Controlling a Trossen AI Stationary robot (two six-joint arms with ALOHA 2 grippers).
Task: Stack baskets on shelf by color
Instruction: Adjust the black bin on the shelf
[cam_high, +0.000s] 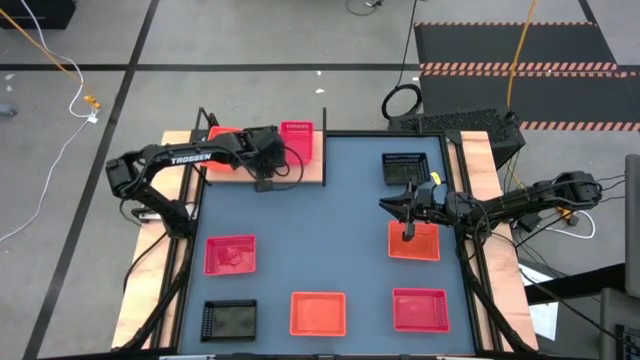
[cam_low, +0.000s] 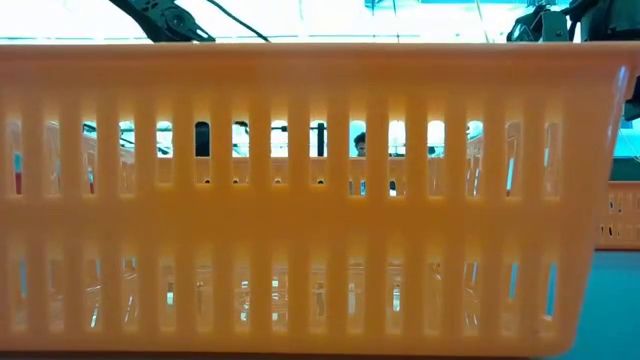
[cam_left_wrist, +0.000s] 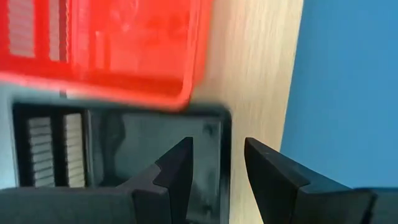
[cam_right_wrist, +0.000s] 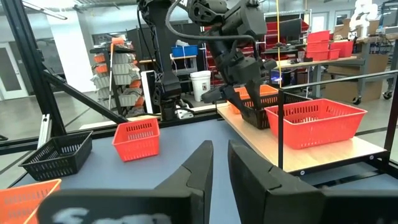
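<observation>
In the low view an orange basket (cam_low: 300, 190) fills the picture, hiding nearly all of the worktop behind it. From above, the left gripper (cam_high: 266, 172) covers the black basket (cam_left_wrist: 118, 149) on the shelf (cam_high: 312, 170); the left wrist view cuts that basket off.

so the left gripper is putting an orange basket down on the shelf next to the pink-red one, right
Not orange. The left wrist view shows the left gripper with its fingers astride the wall of a black basket, on the shelf next to the pink-red basket.

Table centre (cam_high: 330, 230) open — baskets (cam_high: 318, 313) ringing.
</observation>
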